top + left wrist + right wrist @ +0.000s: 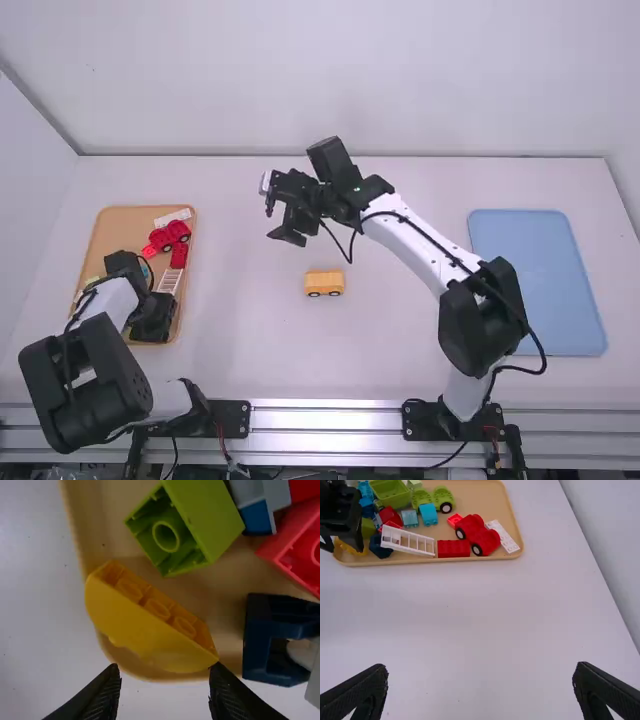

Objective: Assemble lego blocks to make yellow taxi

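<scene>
Block [135, 625] yellow, rounded, hollow underneath

We can read no text, label, brand, number or sign here.

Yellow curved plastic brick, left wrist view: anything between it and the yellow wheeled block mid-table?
The tan tray's rim, beside the brick; past it, bare white table up to the wheeled block. The right gripper hovers beyond, off that line.
</scene>
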You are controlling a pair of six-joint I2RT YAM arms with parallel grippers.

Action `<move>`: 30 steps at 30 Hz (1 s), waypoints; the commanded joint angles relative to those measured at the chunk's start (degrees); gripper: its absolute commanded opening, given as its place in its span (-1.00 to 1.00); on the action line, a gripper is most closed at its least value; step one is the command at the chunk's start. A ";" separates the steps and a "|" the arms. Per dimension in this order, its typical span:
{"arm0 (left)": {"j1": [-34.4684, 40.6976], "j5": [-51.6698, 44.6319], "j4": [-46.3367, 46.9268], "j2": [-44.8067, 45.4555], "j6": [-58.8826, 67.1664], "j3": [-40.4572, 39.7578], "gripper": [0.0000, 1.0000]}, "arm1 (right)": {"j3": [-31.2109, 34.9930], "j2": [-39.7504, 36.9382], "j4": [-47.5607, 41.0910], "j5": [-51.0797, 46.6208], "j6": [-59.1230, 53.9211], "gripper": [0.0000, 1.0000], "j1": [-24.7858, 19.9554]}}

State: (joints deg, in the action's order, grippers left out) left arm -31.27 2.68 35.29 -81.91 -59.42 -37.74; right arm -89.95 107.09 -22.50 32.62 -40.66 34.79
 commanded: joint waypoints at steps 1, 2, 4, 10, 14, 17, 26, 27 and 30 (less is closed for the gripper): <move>0.11 1.70 0.11 -0.15 -5.18 -0.24 -0.03 | -1.88 0.68 -0.04 0.31 0.13 0.97 -0.48; 0.11 1.88 -0.02 -0.15 -5.95 -0.24 -0.01 | -1.88 0.68 -0.07 0.28 0.13 0.98 -0.59; 0.09 2.51 -0.44 -0.15 -8.87 -0.26 0.04 | -1.88 0.68 -0.28 0.31 0.13 0.98 -0.70; 0.09 2.93 -0.37 -0.15 -14.95 -0.24 0.13 | -1.88 0.72 -0.66 0.37 0.17 0.97 -1.05; 0.09 1.92 -1.46 -0.15 -15.82 -0.26 0.27 | -1.88 0.72 -0.52 0.31 0.17 0.98 -0.96; 0.09 1.42 -1.95 -0.15 -17.57 -0.26 0.28 | -1.88 0.72 -0.57 0.31 0.15 0.97 -1.05; -0.48 3.93 0.02 -0.17 -32.61 -0.24 0.94 | -1.86 0.72 -0.81 0.33 0.15 0.97 -1.05; -0.48 3.93 0.02 -0.17 -32.61 -0.24 0.94 | -1.86 0.72 -0.81 0.33 0.15 0.97 -1.05; -0.96 3.72 0.00 -0.17 -34.16 -0.24 0.70 | -1.86 0.72 -0.74 0.28 0.15 0.98 -1.05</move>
State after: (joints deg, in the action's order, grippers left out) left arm -31.53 5.39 34.87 -81.91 -89.91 -37.74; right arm -89.95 107.09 -23.16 32.60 -40.53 34.06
